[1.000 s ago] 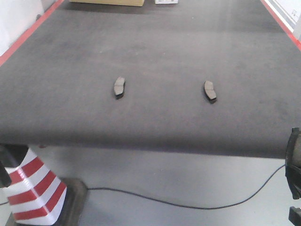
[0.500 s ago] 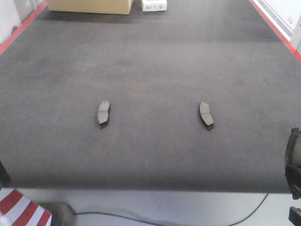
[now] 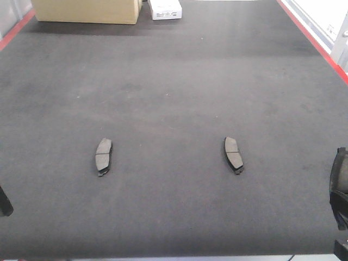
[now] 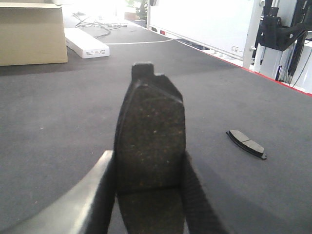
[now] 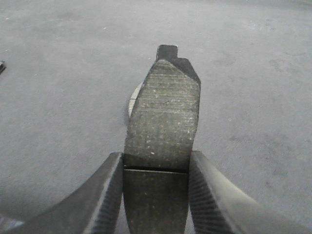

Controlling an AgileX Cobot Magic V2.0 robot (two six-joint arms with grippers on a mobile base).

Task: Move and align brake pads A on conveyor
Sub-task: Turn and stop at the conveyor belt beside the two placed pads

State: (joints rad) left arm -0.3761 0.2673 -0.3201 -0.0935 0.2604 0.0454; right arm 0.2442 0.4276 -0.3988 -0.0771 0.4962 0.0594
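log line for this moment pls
left hand: holds brake pad | right hand: holds brake pad | conveyor: two pads lying

The front view looks down over the conveyor (image 3: 174, 81). Each wrist view sits close behind its claw, facing forward low across that same conveyor.

Dark conveyor (image 3: 174, 81) (red-edged) with two brake pads (image 3: 103, 156), cardboard box (image 3: 87, 11), white carton (image 3: 165, 8)
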